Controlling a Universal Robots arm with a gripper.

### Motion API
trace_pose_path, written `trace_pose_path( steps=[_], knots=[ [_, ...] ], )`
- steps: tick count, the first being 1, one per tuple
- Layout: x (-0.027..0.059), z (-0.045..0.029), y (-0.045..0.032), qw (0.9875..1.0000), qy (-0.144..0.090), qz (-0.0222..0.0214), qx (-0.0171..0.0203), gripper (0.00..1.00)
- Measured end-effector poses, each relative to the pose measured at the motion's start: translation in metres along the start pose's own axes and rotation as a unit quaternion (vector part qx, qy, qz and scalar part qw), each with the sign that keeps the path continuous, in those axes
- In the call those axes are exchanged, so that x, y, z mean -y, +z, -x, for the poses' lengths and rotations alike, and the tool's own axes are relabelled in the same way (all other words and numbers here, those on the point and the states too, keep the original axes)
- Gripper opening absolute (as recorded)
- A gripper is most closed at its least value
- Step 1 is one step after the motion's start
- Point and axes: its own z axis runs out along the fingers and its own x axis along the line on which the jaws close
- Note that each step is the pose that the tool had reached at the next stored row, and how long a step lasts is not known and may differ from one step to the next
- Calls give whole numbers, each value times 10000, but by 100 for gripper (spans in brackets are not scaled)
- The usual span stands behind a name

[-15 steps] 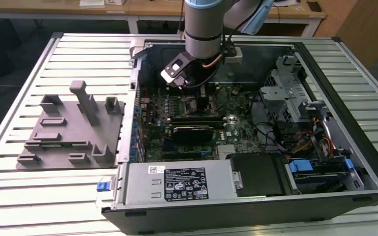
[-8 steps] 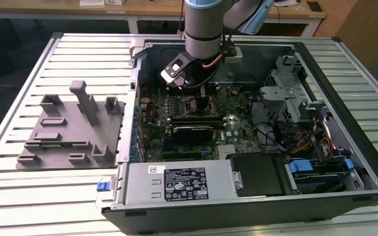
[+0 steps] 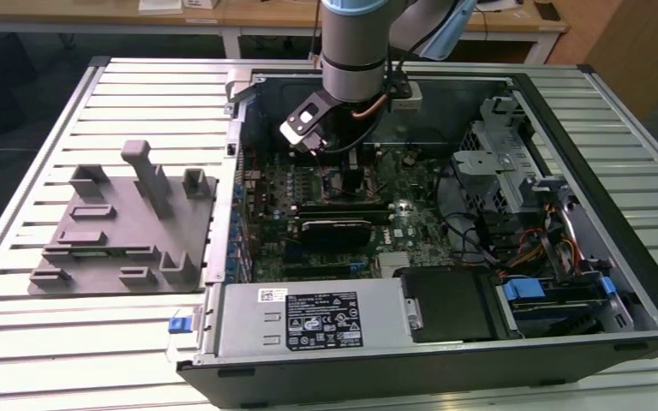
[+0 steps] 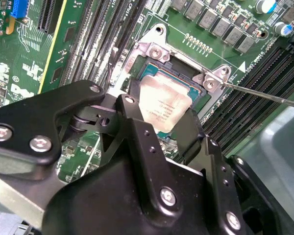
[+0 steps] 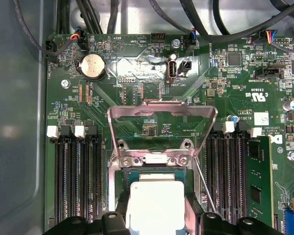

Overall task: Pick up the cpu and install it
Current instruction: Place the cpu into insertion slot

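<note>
The tool [image 4: 158, 113] grips the cpu [image 4: 162, 102] by its edges over the socket [image 4: 157, 72].

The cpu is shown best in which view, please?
The first wrist view: the cpu faces it squarely, in the gripper. The second wrist view shows it aslant, partly behind the gripper; in the exterior view the arm stands over it.

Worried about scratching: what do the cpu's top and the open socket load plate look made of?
The cpu top looks like matte silvery metal: dull even sheen. The load plate looks like bare polished metal, perhaps steel: bright reflections.
</note>
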Motion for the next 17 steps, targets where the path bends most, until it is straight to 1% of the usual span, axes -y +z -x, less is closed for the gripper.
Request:
trace_pose_path(
  steps=[3,5,17],
  knots=[
    [-1,0,-7,10000,1,1,-30,53],
    [-1,0,-10,10000,2,0,-42,53],
    [0,0,2,10000,3,-2,-63,53]
  ],
)
